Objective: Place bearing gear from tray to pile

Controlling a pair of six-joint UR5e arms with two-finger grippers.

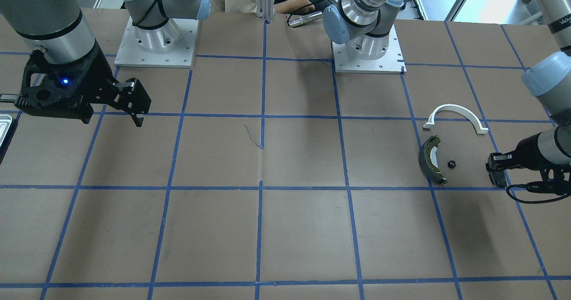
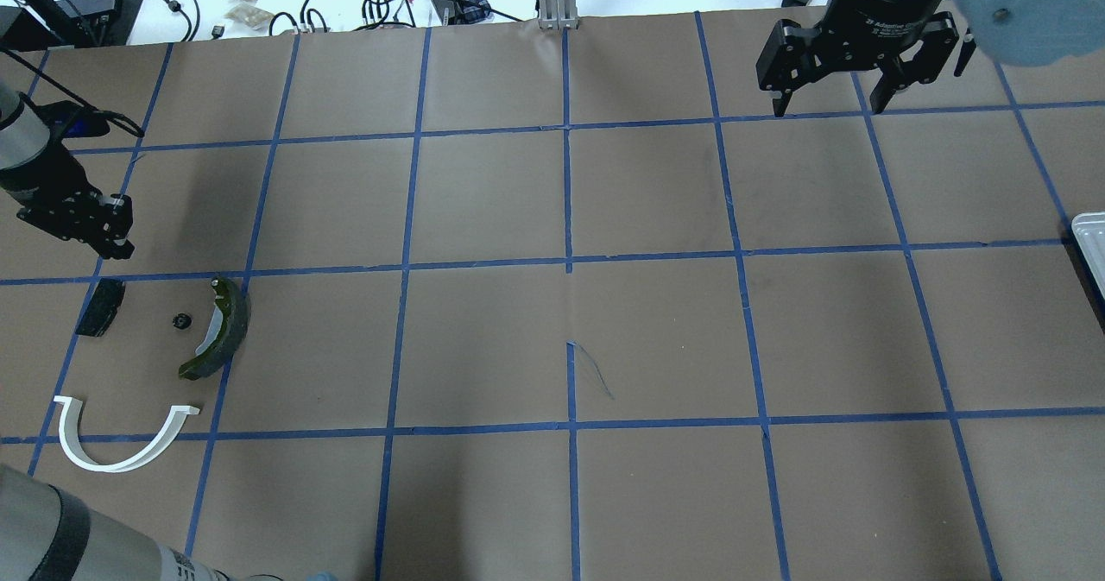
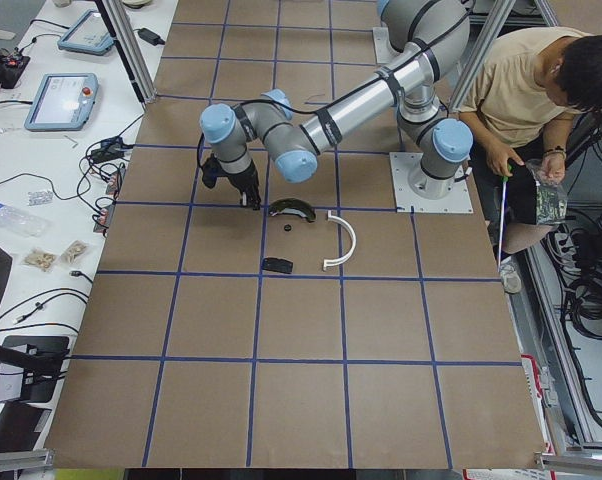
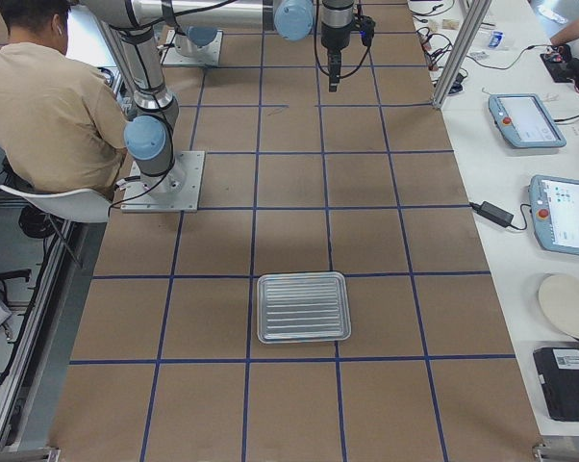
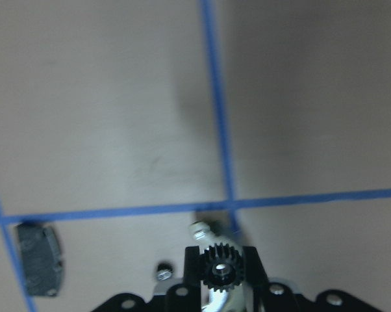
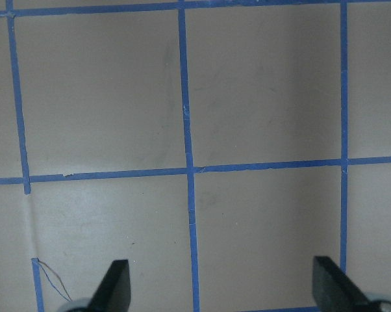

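So the bearing gear [image 5: 217, 269] isn't in the tray. It's clamped between the fingers of the left end effector [image 2: 110, 237], teeth facing the wrist cam, with a bit of the brake shoe on the bench showing behind it. Just below and off to the side on the bench [image 2: 570, 348] is the small black pad [image 5: 39, 267], so this arm is hanging right at the edge of the pile [image 2: 220, 331].

A bit further in you've got a little round black part [image 2: 180, 321], the dark brake shoe [image 1: 424, 159] and the white arch piece [image 1: 455, 108], all loosely spaced and none touching.

My read is that the carry is basically done and the drop-off is the step in hand. The next move needs a short descent into a free spot among the parts, then letting go gently so the gear doesn't roll.

Way over on the far side, the right end effector [image 2: 827, 110] hangs high with its fingers spread wide and nothing in them. The tray [image 4: 302, 306] looks bare.
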